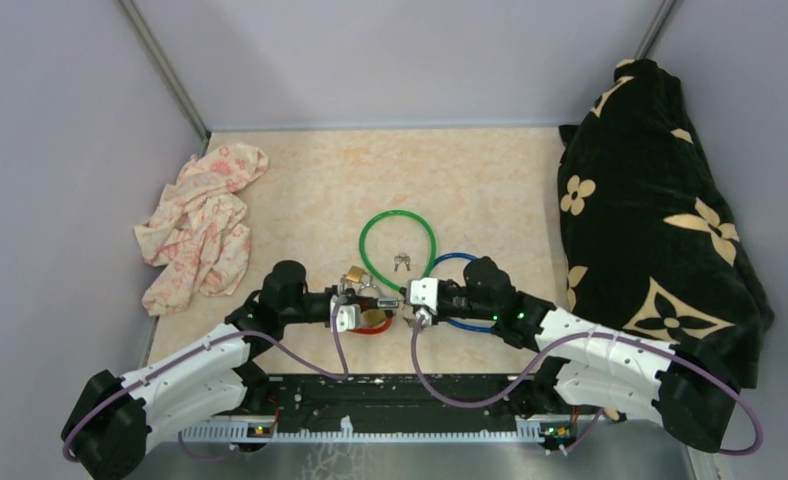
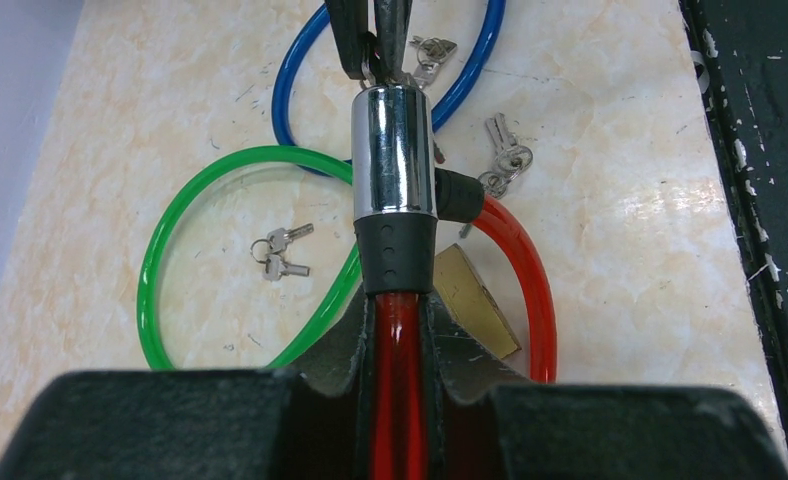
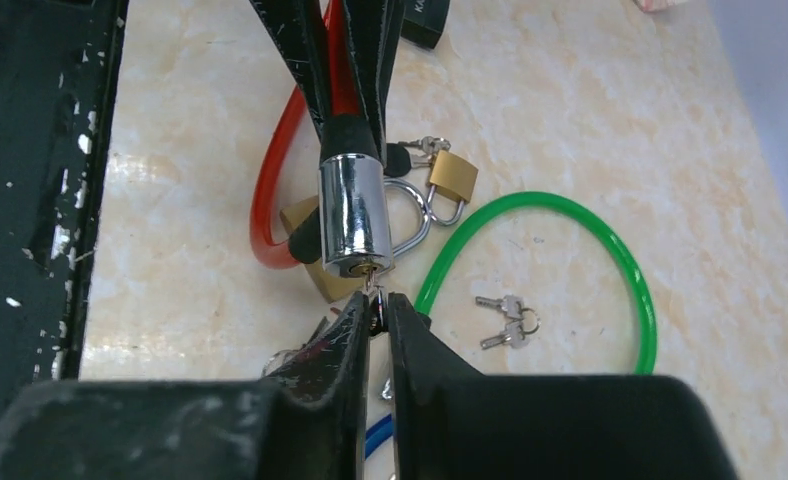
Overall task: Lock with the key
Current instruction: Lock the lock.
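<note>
The left arm [image 1: 170, 385] and the right arm [image 1: 610, 360] match: white moulded shells joined by bulky black joint housings. A thin purple cable [image 1: 310, 360] runs in loose loops along each. A small white block [image 1: 425, 292] sits behind each hand. The left hand [image 2: 400, 345] and right hand [image 3: 380, 325] have matt black, wedge-shaped fingers [image 3: 420, 350] with scuffed edges. A green light [image 1: 523, 320] glows on the right arm.

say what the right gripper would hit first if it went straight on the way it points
The chrome lock barrel, directly ahead: the key pinched in the right gripper sits right at its keyhole. Beyond the barrel is the left gripper, holding the red cable.
</note>
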Robot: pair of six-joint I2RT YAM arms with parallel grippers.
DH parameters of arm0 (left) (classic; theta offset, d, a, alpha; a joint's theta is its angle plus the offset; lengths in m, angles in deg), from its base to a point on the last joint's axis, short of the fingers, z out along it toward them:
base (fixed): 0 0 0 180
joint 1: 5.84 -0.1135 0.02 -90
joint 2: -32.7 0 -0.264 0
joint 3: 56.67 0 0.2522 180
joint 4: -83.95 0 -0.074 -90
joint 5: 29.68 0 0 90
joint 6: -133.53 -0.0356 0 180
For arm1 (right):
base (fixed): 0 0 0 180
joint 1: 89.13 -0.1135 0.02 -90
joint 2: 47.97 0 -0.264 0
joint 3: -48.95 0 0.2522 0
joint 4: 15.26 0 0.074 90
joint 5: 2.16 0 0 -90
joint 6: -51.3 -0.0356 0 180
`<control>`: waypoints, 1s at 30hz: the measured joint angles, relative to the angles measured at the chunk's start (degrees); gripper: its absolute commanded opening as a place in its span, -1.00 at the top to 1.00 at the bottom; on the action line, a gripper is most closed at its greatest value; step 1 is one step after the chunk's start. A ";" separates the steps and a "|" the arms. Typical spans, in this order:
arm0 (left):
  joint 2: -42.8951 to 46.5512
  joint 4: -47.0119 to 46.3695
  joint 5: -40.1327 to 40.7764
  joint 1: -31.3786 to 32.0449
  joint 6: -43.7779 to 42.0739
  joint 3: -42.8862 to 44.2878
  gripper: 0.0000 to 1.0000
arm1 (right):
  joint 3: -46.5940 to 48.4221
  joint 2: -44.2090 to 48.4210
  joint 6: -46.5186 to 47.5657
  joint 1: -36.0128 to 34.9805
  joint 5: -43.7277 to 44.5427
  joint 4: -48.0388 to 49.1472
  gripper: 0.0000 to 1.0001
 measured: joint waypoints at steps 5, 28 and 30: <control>0.07 -0.07 -0.15 0.11 -0.35 0.00 1.00 | 2.36 0.00 1.38 -0.28 2.56 -6.69 -0.97; 0.46 0.22 -0.44 0.11 -2.38 0.00 1.00 | 17.11 -10.64 -10.43 3.56 -8.02 -20.65 0.45; 0.46 0.22 -0.44 0.11 -2.40 0.00 1.00 | 17.11 -10.64 -10.21 3.56 -8.11 -20.98 0.58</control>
